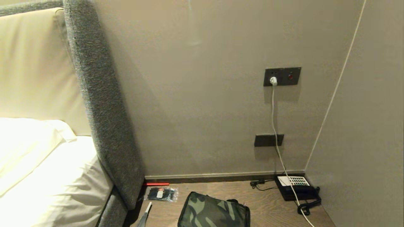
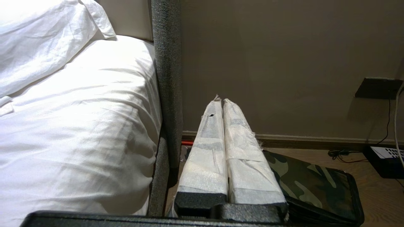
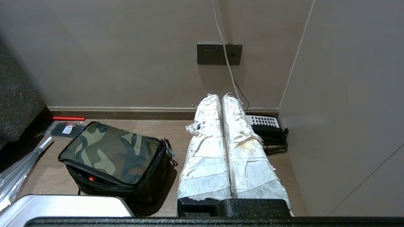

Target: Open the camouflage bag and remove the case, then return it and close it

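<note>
The camouflage bag (image 1: pixel 213 212) sits on the wooden bedside table (image 1: pixel 268 201), its green-and-dark top up and zipped shut. In the right wrist view the camouflage bag (image 3: pixel 115 156) lies beside my right gripper (image 3: pixel 221 96), which is shut on nothing and held above the table near the telephone. My left gripper (image 2: pixel 220 100) is shut too, empty, hovering over the near end of the camouflage bag (image 2: pixel 315 186) beside the bed frame. Neither arm shows in the head view. The case is hidden.
A black telephone (image 1: pixel 296 187) with a white keypad stands at the table's back right corner, a white cable (image 1: pixel 274 126) hanging to it from a wall socket (image 1: pixel 282 76). A clear packet of black ties (image 1: pixel 161 194) lies at the back left. The bed (image 1: pixel 47 176) and grey headboard (image 1: pixel 104 110) border the left.
</note>
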